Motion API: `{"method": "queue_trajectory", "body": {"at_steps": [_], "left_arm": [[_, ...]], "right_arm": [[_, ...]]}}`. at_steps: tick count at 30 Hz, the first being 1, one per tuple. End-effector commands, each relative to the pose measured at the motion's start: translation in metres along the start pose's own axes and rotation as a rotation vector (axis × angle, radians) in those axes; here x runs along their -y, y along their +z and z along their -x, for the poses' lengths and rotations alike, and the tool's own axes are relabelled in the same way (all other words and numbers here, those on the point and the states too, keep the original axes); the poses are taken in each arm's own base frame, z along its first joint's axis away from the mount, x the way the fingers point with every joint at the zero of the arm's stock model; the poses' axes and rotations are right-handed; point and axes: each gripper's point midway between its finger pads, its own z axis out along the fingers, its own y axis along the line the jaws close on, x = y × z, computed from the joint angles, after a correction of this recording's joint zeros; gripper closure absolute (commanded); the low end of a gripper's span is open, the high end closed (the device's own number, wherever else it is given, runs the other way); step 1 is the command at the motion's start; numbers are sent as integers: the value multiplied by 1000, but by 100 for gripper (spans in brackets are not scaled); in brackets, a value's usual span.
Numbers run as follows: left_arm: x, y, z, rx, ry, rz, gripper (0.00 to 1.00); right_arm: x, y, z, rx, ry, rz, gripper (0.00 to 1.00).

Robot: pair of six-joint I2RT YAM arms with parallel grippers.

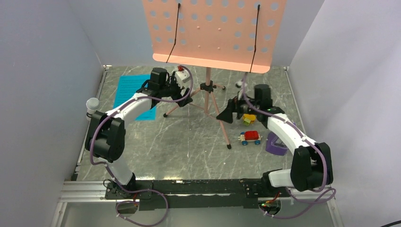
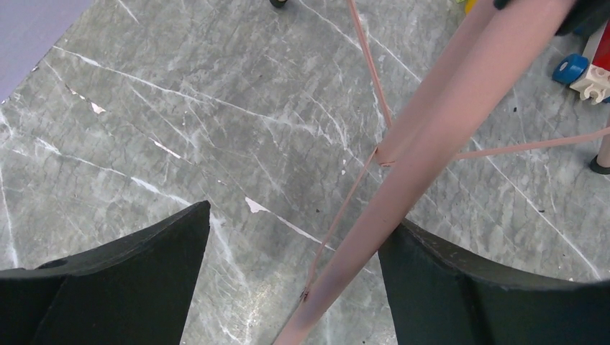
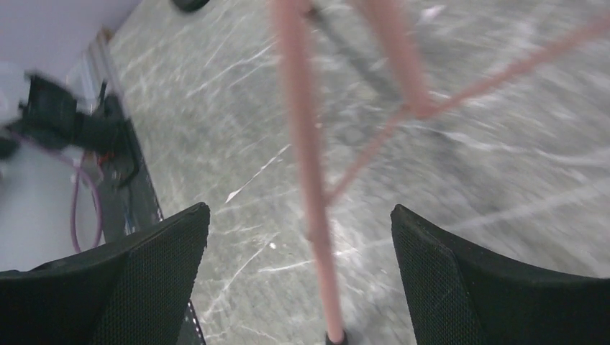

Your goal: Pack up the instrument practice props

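Overhead view, read left to right. The cyan sheet-music pages lie flat on the grey marble desk at far left, long axis running far to near. My left hand is released; in its wrist view a pink tube of the stand runs diagonally through the gap, just beside the right finger, unclamped. The salmon-pink music stand is upright at centre, mast vertical, perforated panel stretched left to right and facing the arms, three legs splayed. My right hand is also released, one thin leg between its fingers. Beyond it are a yellow toy, a red toy car and the purple metronome, partly hidden by the right arm.
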Motion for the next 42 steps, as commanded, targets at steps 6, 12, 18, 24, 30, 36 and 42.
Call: {"method": "queue_trajectory", "body": {"at_steps": [6,12,18,24,30,36,42], "left_arm": [[9,-20,6,-28,53,-38,12],[21,-31,-3,-82,72,-78,11],[19,-34,-2,-97,81,-59,11],[26,-36,-2,-110,112,-60,10],[31,-36,-4,-119,123,-67,10],[30,-35,-6,-125,129,-64,10],[28,-32,-5,-125,126,-61,10]], "right_arm": [[19,-38,97,226,325,140,8],[22,-28,132,266,510,201,15],[34,-14,142,237,588,274,35],[40,-3,144,221,628,288,56],[39,6,148,207,630,305,59],[35,13,145,181,633,328,63],[34,12,146,181,621,333,95]]}}
